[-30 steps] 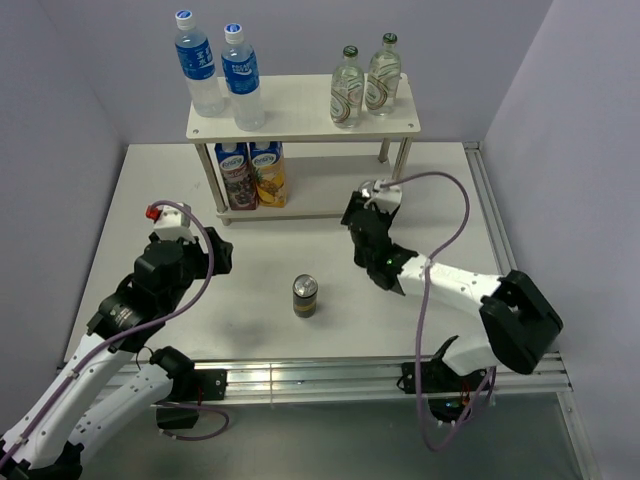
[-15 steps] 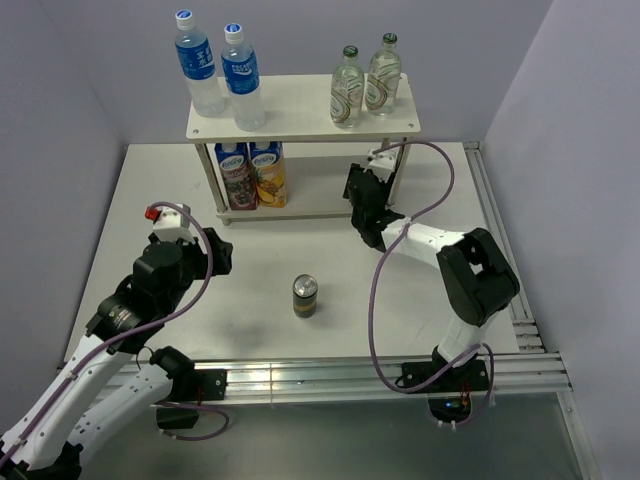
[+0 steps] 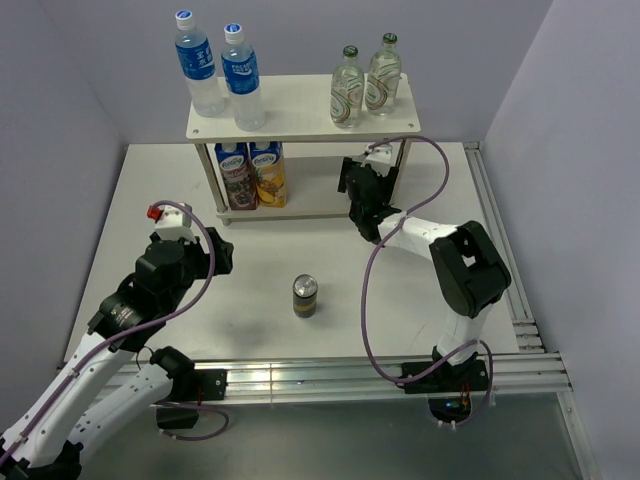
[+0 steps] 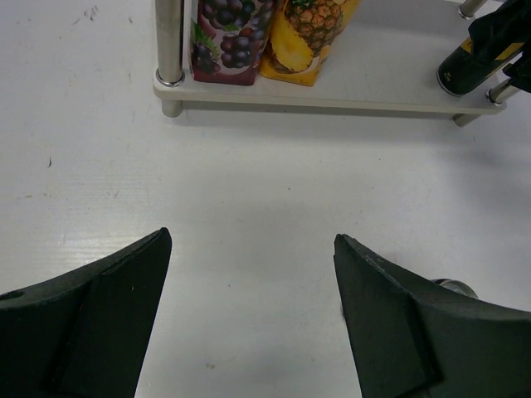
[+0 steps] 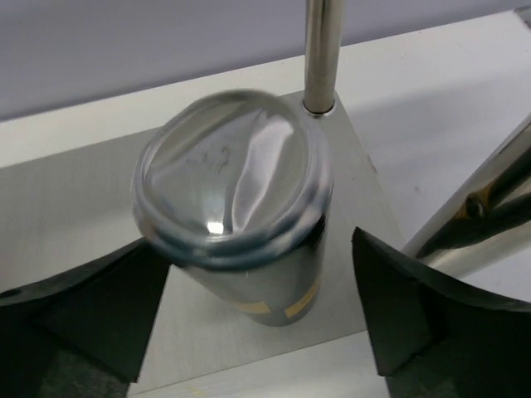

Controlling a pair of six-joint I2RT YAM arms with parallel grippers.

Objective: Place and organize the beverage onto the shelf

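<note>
white bench with the shelf at the far side, two pale boards on silver legs. left end effector hangs over bare bench in front of the shelf, fingers spread wide, nothing between them. right end effector reaches in at the right end of the lower board, fingers either side of a can, a sliver of board showing between the right finger and the can wall, so not clamped. two blue-capped water bottles upright on the top board at the left, two green-capped glass bottles upright at the right. two juice cartons side by side on the lower board, left end. dark can upright on the lower board near the right front leg. second can upright on the bench, well apart from the shelf, between the arms
</note>
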